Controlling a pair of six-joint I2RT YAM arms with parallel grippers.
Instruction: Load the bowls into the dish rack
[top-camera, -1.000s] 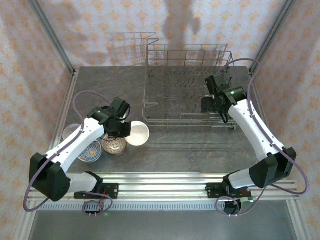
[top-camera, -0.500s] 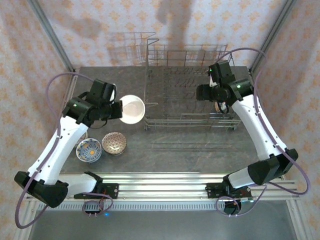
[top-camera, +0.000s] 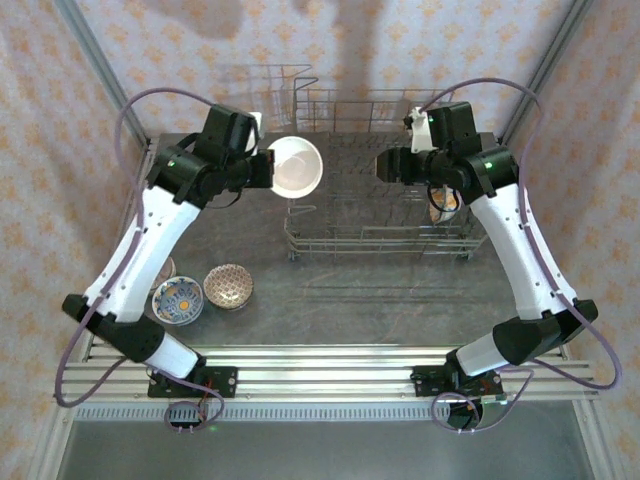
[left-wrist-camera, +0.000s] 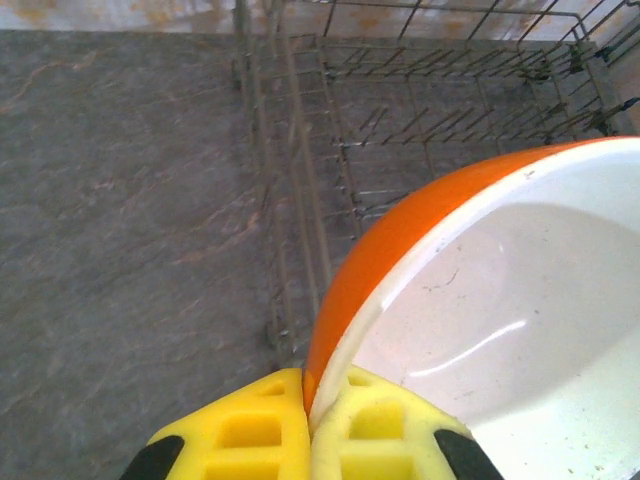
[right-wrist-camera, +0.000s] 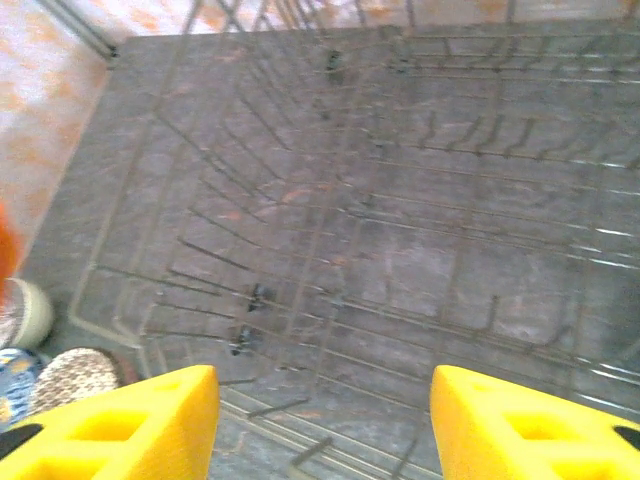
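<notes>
from above, the left gripper (top-camera: 262, 168) is raised over the table (top-camera: 350, 290) and clamped on the rim of an orange-backed bowl (top-camera: 297, 165), whose white inside faces the camera. the bowl hangs at the left wall of the dish rack (top-camera: 380, 235), which stands at the back middle of the table. the right gripper (top-camera: 385, 167) hovers over the rack's inside and points left toward that bowl. a patterned bowl (top-camera: 443, 205) sits at the rack's right end, mostly hidden under the right arm (top-camera: 520, 250). near the front left, a blue-patterned bowl (top-camera: 178, 299) and a brown speckled bowl (top-camera: 228, 286) lie side by side on the table, and a pale bowl (top-camera: 163, 270) peeks out beside the left arm (top-camera: 140, 250). in the left wrist view, two yellow fingers (left-wrist-camera: 250, 430) are pressed together on the bowl's rim, one on the orange outside and one on the glossy white inside. the rack's wire wall and tines lie just beyond and below the bowl. in the right wrist view, that gripper's fingers (right-wrist-camera: 530, 420) stand well apart with nothing between them. below is the rack's grid of tines with no bowl in this part. past the rack's corner at lower left, the speckled, blue and pale bowls show on the table.
</notes>
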